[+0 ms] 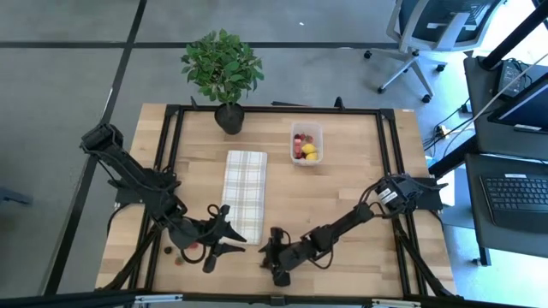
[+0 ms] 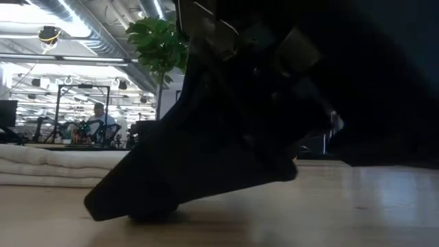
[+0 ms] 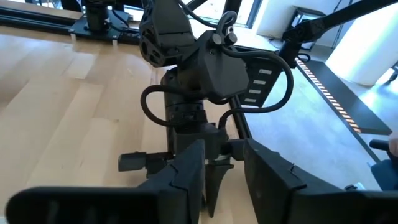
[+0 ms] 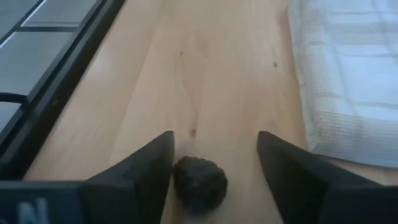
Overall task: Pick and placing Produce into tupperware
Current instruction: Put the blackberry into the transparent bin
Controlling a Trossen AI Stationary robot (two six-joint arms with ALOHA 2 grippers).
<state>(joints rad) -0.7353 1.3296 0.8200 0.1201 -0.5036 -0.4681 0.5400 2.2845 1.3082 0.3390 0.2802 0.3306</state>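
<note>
The clear tupperware [image 1: 306, 143] stands at the far right of the table's middle, with red and yellow produce inside. My right gripper [image 1: 272, 257] is low at the table's near edge, open, its fingers on either side of a dark bumpy piece of produce [image 4: 199, 184] that lies on the wood. In the low view this gripper [image 2: 206, 158] fills the frame. My left gripper [image 1: 224, 233] hangs open above the near end of the checked cloth [image 1: 245, 183], nothing between its fingers [image 3: 186, 180]. A few loose pieces [image 1: 181, 257] lie at the near left. My right gripper comes slanting down from the table's right, a finger on each side of the dark piece. One finger's inner side [image 4: 163, 169] stands close against the piece. I cannot tell whether it touches. The other finger [image 4: 280, 168] is clearly apart from it. The piece rests on the table.
A potted plant [image 1: 223, 73] stands at the far edge, left of the tupperware. The black frame rail [image 4: 56, 93] runs along the near edge beside my right gripper. The cloth's near end [image 4: 348, 81] lies just past the dark piece. Bare wood [image 1: 342, 197] lies right of the cloth.
</note>
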